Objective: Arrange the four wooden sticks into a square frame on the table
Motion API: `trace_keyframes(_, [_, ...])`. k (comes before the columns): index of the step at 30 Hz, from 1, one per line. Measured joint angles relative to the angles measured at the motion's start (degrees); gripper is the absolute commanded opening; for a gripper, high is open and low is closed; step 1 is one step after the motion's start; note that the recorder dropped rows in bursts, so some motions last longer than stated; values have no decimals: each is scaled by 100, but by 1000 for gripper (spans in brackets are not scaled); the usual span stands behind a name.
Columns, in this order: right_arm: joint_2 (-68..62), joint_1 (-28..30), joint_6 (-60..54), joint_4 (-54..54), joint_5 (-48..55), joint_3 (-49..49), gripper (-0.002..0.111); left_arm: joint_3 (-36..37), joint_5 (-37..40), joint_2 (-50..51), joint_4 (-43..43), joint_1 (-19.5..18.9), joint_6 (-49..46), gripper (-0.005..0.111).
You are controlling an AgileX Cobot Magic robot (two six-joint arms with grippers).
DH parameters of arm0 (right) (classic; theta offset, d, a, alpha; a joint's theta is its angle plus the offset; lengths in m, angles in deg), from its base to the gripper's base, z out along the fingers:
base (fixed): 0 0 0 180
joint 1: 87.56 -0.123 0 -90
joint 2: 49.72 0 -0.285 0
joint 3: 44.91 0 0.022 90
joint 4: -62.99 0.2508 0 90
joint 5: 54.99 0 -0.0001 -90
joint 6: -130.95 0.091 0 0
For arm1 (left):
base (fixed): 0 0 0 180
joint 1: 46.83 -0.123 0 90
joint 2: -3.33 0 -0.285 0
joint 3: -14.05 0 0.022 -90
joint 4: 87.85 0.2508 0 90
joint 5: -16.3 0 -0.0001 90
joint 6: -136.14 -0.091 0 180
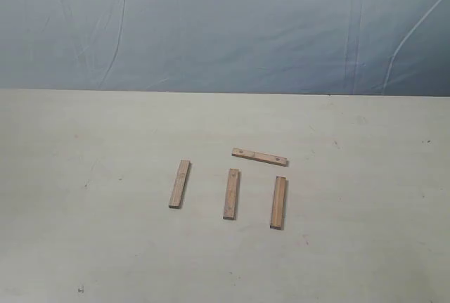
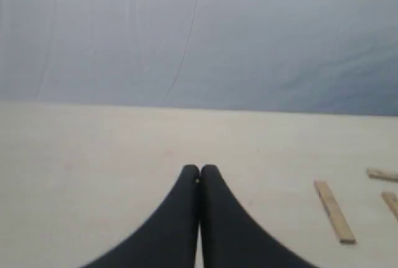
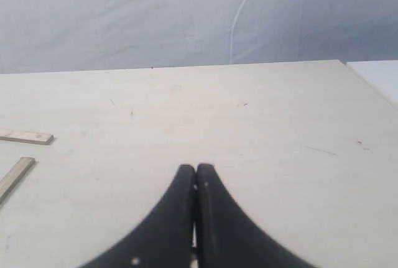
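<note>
Four light-brown wooden sticks lie apart on the pale table (image 1: 84, 247), and no square frame is formed. Three lie roughly parallel: a left stick (image 1: 180, 184), a middle stick (image 1: 231, 194) and a right stick (image 1: 278, 202). The fourth stick (image 1: 260, 157), with dark holes near its ends, lies crosswise just beyond the middle and right ones. No gripper shows in the exterior view. My left gripper (image 2: 200, 170) is shut and empty, with a stick (image 2: 334, 211) off to its side. My right gripper (image 3: 196, 168) is shut and empty; the holed stick (image 3: 25, 136) and another stick (image 3: 13, 177) lie far from it.
A wrinkled blue-grey backdrop sheet (image 1: 225, 29) hangs behind the table's far edge. The table's side edge (image 3: 367, 84) shows in the right wrist view. Small dark specks mark the surface.
</note>
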Motion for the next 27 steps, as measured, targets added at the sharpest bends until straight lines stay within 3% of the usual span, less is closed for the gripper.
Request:
trace_keyframes(5, [0, 0, 0, 0, 0, 0, -1, 0, -1740, -12, -48, 0, 197, 0])
trace_keyframes(11, [0, 0, 0, 0, 0, 0, -1, 0, -3984, -12, -17, 0, 3054, 0])
trace_keyframes(15, [0, 0, 0, 0, 0, 0, -1, -265, -5125, 216, 6, 0, 3105, 0])
trace_keyframes(22, [0, 0, 0, 0, 0, 0, -1, -2361, -4857, 1715, 1028, 0, 2442, 0])
trace_keyframes(27, [0, 0, 0, 0, 0, 0, -1, -3938, -3083, 3209, 2678, 0, 2428, 0])
